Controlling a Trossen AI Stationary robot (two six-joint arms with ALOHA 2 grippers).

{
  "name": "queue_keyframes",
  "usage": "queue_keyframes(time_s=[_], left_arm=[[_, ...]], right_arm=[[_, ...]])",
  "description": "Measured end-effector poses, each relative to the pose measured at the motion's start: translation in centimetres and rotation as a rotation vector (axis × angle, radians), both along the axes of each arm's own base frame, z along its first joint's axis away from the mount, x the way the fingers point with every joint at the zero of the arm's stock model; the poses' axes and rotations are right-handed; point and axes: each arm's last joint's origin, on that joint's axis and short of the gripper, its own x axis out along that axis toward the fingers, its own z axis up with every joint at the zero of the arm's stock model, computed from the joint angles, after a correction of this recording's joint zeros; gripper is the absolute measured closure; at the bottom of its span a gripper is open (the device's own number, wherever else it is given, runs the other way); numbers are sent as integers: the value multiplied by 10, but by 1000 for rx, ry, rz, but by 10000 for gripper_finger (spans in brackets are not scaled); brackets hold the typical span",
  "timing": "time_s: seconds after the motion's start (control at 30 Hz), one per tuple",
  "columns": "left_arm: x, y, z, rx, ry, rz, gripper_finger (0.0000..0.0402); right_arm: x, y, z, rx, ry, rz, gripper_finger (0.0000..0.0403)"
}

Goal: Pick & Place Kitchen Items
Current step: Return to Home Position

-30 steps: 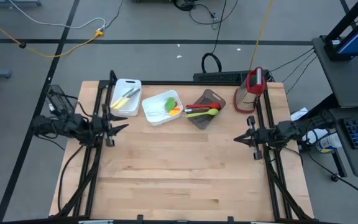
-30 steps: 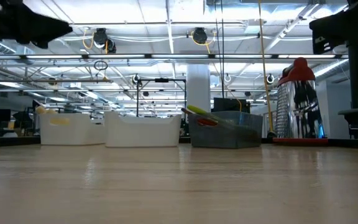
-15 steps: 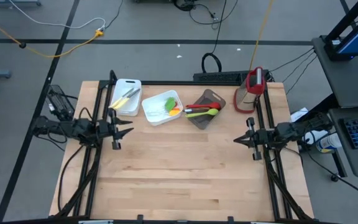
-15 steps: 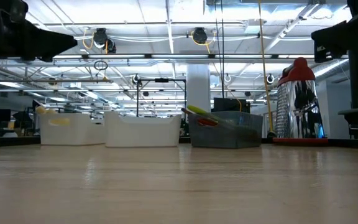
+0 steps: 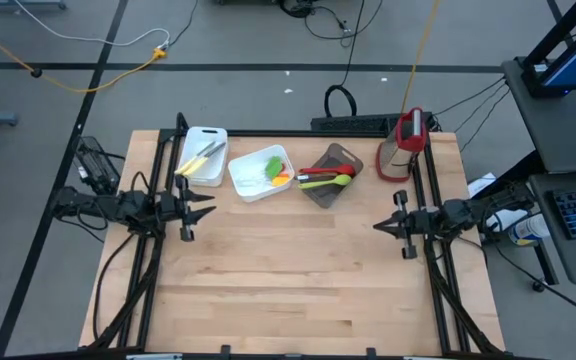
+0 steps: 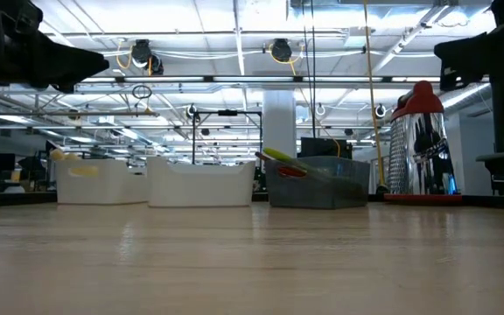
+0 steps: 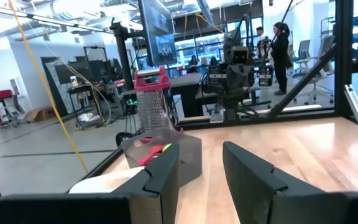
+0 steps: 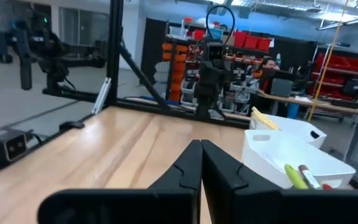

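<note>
The wrist views tell: left tool (image 7: pixel 201 150) spread and empty, right tool (image 8: pixel 201 145) closed, empty.

Red spoon (image 5: pixel 317 173), green spoon (image 5: pixel 332 182), grey bin (image 5: pixel 349 152), pale table (image 5: pixel 288 270)
</note>
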Motion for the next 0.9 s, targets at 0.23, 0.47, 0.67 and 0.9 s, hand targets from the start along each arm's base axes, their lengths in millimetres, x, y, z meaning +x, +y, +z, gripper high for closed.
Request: queue_keyframes(time_s=[0.23,0.47,0.67,0.9], left_arm=[[0,0,0,0,0,0,275],[0,0,0,-1,0,0,275],[0,0,0,0,-1,0,275],[0,0,0,-1,-1,0,275]], right_arm=[[0,-1,0,-84,-8,-33,403],[0,-1,0,0,1,-25,401],[0,-1,0,0,0,-25,401],[0,-1,0,0,0,-24,399]])
